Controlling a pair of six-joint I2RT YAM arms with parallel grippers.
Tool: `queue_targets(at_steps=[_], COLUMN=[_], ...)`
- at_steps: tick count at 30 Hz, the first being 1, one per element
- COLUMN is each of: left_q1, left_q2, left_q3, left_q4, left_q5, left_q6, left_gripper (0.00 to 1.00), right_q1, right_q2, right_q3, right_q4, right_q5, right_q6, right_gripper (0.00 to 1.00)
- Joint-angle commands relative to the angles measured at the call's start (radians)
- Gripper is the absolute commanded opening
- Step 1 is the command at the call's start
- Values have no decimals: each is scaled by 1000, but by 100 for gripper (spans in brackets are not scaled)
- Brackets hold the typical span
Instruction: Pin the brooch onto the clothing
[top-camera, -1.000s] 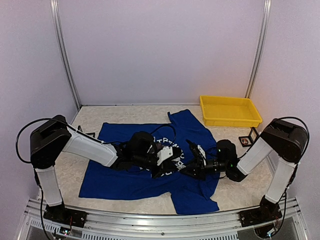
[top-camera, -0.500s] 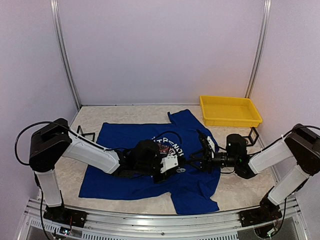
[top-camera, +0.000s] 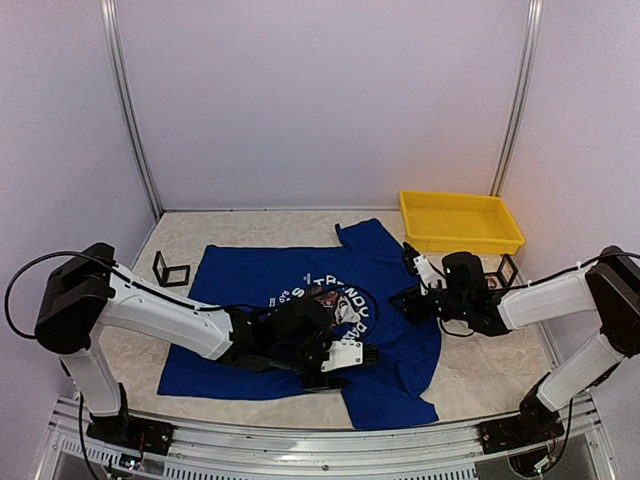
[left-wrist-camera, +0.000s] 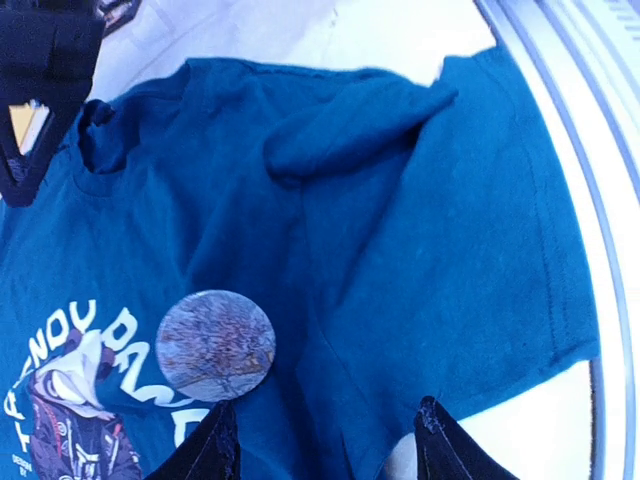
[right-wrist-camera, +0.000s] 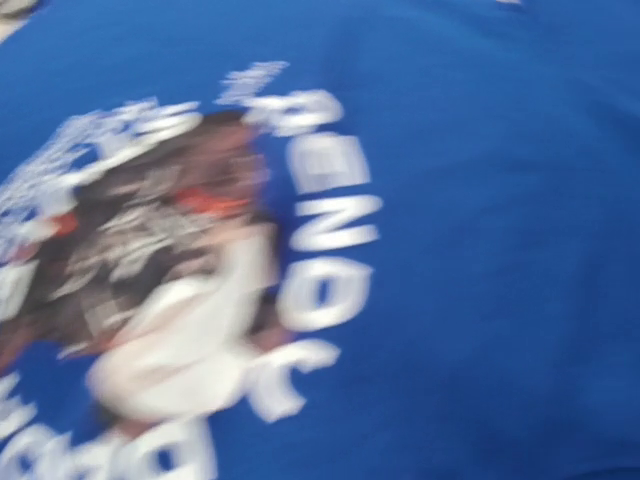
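My left jaws stand parted and grip nothing, low over the blue T-shirt (left-wrist-camera: 400, 250), which lies rumpled on the speckled desk (top-camera: 200, 235). The round, mottled brooch (left-wrist-camera: 216, 345) sits flat on the soft fabric, touching the white print. I cannot tell how my right jaws stand.

A yellow tray (top-camera: 470, 243) sits on the speckled beige table (top-camera: 250, 228) in the far right corner. A small black stand (top-camera: 170, 269) stands near the left edge, and another (top-camera: 507, 268) just in front of the tray.
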Motion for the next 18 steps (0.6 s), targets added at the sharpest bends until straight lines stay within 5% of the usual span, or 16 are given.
queue_targets(at_steps=[1,7,10,18], left_q1=[34,338,419,617], left_q2=[-127,-121,-22,178], left_q3=[-2,-49,5,152], left_q4=[-16,49,-31,-80], left_q5=[54,-93,-259,-346], left_q6=[-82,-536,-614,-697], left_gripper=[56,45,43,42], right_q1=[-62,-98,-119,-186], right_q2=[93,327,424,592], right_q3=[142,374,469,690], right_q4=[-264,-448,-530,-602], right_q5=[191,214,225,259], right_q6=[79,43,24,-29], right_gripper=[25,14,12,12])
